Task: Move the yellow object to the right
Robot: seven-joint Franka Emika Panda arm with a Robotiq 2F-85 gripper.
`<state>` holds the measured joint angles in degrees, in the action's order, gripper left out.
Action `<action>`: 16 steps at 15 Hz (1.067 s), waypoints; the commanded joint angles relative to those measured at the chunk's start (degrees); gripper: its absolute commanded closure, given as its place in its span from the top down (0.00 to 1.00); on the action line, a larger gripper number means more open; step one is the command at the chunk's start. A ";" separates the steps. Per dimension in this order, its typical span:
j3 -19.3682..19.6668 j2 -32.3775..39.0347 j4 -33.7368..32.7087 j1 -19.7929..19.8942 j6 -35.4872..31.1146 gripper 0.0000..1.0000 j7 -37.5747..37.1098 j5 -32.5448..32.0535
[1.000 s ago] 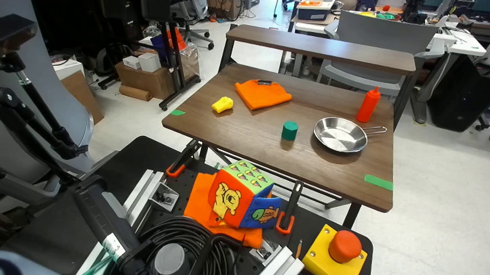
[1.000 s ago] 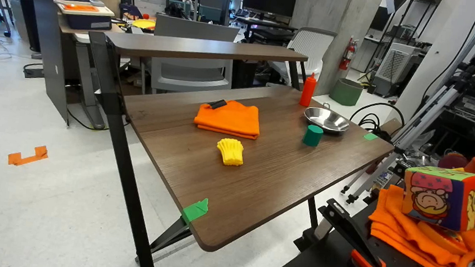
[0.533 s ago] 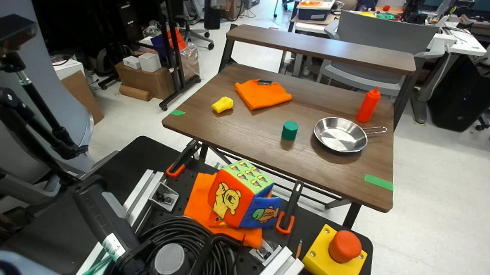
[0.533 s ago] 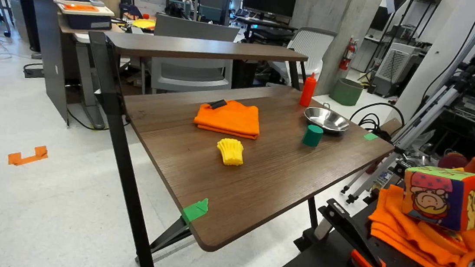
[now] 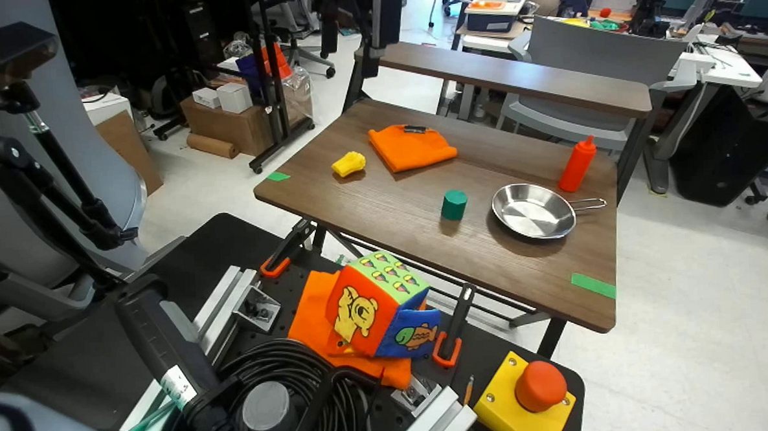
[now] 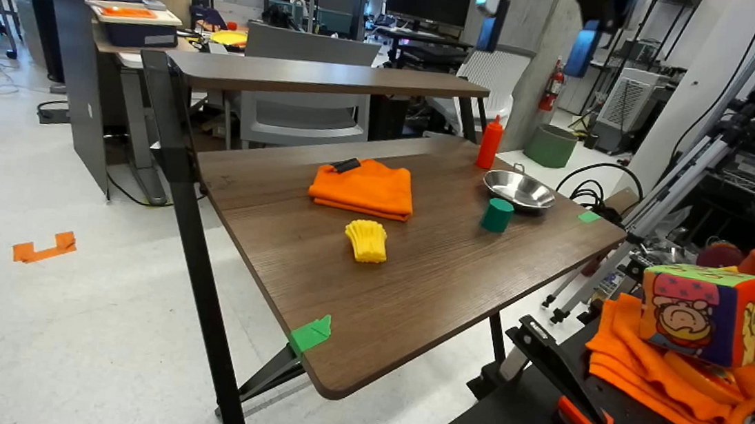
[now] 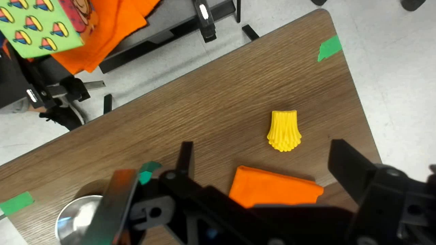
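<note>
The yellow object is small, ribbed and flared at one end. It lies on the brown table in both exterior views (image 5: 349, 164) (image 6: 368, 241) and in the wrist view (image 7: 284, 131). My gripper is open and empty, high above the table, at the top edge of both exterior views (image 5: 351, 52) (image 6: 533, 47). In the wrist view the gripper (image 7: 262, 148) has its fingers wide apart, with the yellow object showing beyond and between the fingertips. The fingers touch nothing.
A folded orange cloth (image 5: 410, 151) lies beside the yellow object. A green cylinder (image 5: 453, 205), a metal pan (image 5: 533, 212) and a red bottle (image 5: 577, 165) stand farther along the table (image 5: 396, 208). A raised shelf (image 5: 501, 74) runs along one long edge. A picture cube (image 5: 375, 306) sits off the table.
My gripper has come down into view from the top in both exterior views, with its fingers apart. The yellow object and the other things on the table have not moved.
</note>
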<state>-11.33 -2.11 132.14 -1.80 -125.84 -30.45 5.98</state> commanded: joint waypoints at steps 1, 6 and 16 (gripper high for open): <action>0.72 10.49 -6.90 -3.40 -2.86 1.00 -6.81 -6.12; 3.48 22.35 -15.41 -9.39 -1.82 1.00 -14.61 -13.04; 9.55 38.65 -28.82 -17.27 -0.71 1.00 -19.66 -14.88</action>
<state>-3.69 32.66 107.99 -16.92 -128.29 -48.15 -8.05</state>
